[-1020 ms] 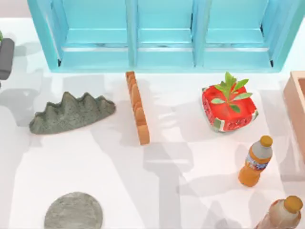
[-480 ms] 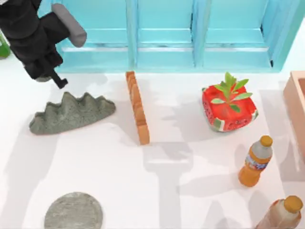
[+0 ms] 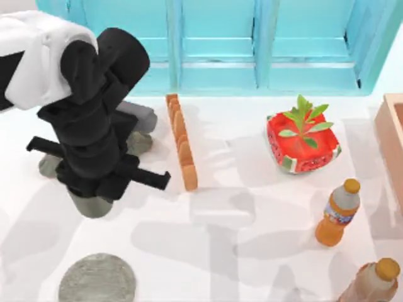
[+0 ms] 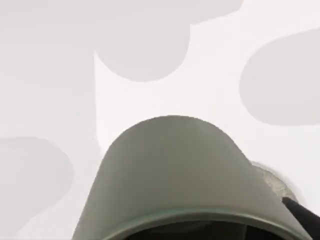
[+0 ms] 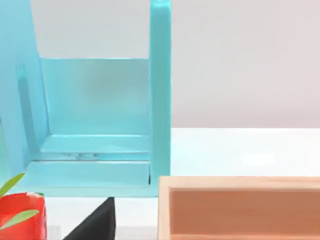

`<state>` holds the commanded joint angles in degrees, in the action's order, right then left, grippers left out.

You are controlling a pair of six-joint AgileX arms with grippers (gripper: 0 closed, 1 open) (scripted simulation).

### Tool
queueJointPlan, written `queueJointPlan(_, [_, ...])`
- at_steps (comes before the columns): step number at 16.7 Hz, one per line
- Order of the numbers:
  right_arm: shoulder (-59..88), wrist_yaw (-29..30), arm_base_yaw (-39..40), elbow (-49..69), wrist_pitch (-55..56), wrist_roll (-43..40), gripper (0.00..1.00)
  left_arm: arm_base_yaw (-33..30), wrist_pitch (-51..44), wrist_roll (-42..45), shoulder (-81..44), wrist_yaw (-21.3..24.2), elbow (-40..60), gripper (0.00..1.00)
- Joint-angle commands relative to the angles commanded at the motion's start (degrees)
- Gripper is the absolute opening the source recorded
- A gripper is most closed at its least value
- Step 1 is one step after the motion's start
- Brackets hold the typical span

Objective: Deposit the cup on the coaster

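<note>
Holding the small dull grey-green stone-like cup [image 3: 92,205] in our left gripper [image 3: 94,198], we hang over the left part of the white table [image 3: 252,239], with the black wrist and white arm covering much of the long jagged grey ridge-shaped piece [image 3: 49,165] behind. From above, the cup's rounded body pokes out beneath the gripper, and the fingers look clamped on it, since the left wrist view has the cup's grey-green wall [image 4: 170,170] right up against the camera. The flat round mottled grey stone coaster [image 3: 97,279] lies at the table's near left edge, just below the cup in the top view and apart from it; a sliver of it shows past the cup in the left wrist view [image 4: 272,181]. The cup is not on the coaster yet. To the right stand a slim orange scalloped strip [image 3: 181,143], a watermelon-patterned pot with a green plant [image 3: 302,145] and two orange bottles [image 3: 338,212], while a turquoise cabinet [image 3: 220,50] lines the back and a wooden box [image 3: 393,138] sits at the right edge. We cannot tell how our right gripper's fingers stand; its camera looks at the cabinet [image 5: 100,115] and the wooden box [image 5: 240,207]
</note>
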<state>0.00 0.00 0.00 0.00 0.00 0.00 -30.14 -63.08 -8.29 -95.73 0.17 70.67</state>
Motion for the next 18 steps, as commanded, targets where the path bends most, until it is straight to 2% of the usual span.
queueJointPlan(4, [0.0,0.0,0.0,0.0,0.0,0.0,1.0,-6.08,0.29,-17.89,6.8,1.06,-9.11,0.0])
queueJointPlan(8, [0.0,0.0,0.0,0.0,0.0,0.0,1.0,-9.43,1.56,-28.68,12.74,0.99,-14.12,0.0])
queueJointPlan(18, [0.0,0.0,0.0,0.0,0.0,0.0,1.0,-9.46,3.82,-30.38,13.4,0.89,-16.33,0.0])
